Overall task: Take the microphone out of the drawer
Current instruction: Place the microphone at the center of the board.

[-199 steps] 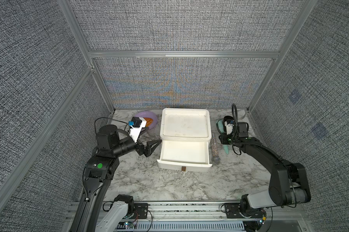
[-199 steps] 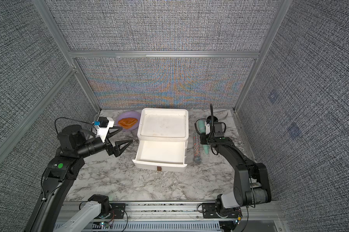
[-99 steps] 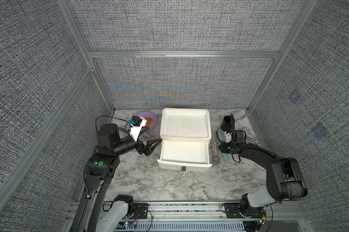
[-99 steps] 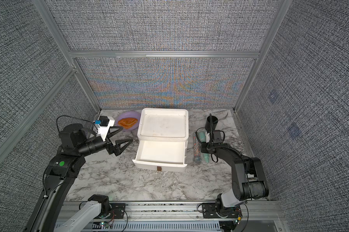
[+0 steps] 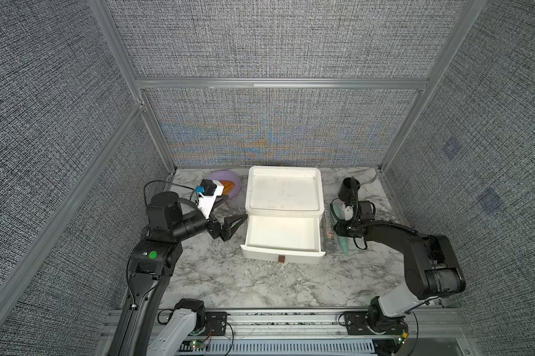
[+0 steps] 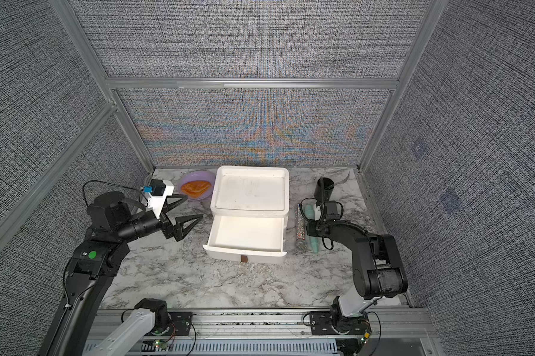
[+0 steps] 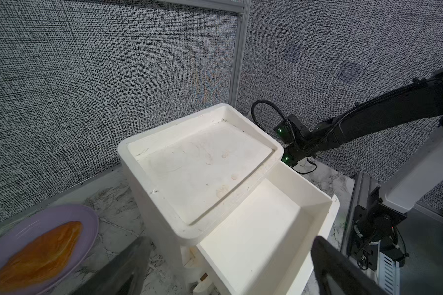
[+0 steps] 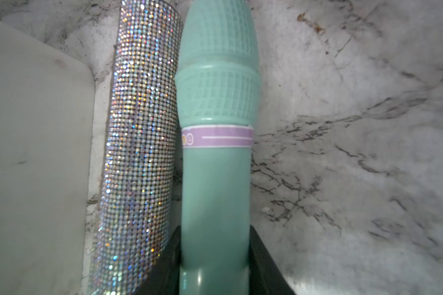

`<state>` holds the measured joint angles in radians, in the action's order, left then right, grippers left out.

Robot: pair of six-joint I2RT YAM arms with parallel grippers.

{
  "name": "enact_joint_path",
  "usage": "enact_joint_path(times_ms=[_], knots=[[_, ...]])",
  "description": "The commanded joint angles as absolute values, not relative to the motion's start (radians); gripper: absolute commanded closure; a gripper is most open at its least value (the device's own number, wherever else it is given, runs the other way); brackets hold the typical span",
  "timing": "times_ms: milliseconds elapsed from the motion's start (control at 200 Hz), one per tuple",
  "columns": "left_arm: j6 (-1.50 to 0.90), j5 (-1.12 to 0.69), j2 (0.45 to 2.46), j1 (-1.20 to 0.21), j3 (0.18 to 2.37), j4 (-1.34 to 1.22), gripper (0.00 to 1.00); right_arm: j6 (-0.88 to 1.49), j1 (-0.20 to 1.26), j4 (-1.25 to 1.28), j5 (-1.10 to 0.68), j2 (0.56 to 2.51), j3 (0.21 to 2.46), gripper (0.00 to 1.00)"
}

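Teal microphone [image 8: 215,153] looks set down on marble table [image 8: 355,158], frame right of the empty drawer [image 5: 280,253], just beside glitter microphone [image 8: 138,153]. Right gripper [image 8: 215,258] clamps its handle; left gripper [image 5: 233,223] spread wide, empty. Unclamp gently, then lift straight up without nudging either.

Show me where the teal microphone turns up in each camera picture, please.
In a top view: teal microphone on the table, right of the white drawer unit.
In a top view: the same spot.
Left wrist: not in it.
Right wrist: fills the middle, beside the sparkly microphone.
Shared landmark: the white drawer unit, seen in all four.
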<state>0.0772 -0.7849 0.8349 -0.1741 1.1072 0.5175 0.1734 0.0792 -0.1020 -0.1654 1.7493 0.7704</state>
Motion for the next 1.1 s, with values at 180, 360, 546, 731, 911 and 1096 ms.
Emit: enact_joint_path(times_ms=[180, 360, 546, 731, 911, 1096], knots=[[0.077, -0.787, 0.825, -0.173, 1.102, 0.481, 0.00, 0.181, 0.082, -0.088, -0.187, 1.741, 0.775, 0.64], [0.077, -0.784, 0.821, -0.174, 1.102, 0.482, 0.00, 0.181, 0.082, -0.088, -0.187, 1.735, 0.772, 0.53], [0.077, -0.783, 0.821, -0.173, 1.101, 0.483, 0.00, 0.181, 0.082, -0.086, -0.190, 1.732, 0.770, 0.48], [0.078, -0.780, 0.821, -0.174, 1.101, 0.484, 0.00, 0.180, 0.082, -0.098, -0.184, 1.703, 0.766, 0.46], [0.077, -0.781, 0.822, -0.173, 1.101, 0.483, 0.00, 0.176, 0.077, -0.133, -0.158, 1.614, 0.771, 0.33], [0.077, -0.783, 0.821, -0.174, 1.101, 0.483, 0.00, 0.167, 0.052, -0.163, -0.151, 1.562, 0.792, 0.24]])
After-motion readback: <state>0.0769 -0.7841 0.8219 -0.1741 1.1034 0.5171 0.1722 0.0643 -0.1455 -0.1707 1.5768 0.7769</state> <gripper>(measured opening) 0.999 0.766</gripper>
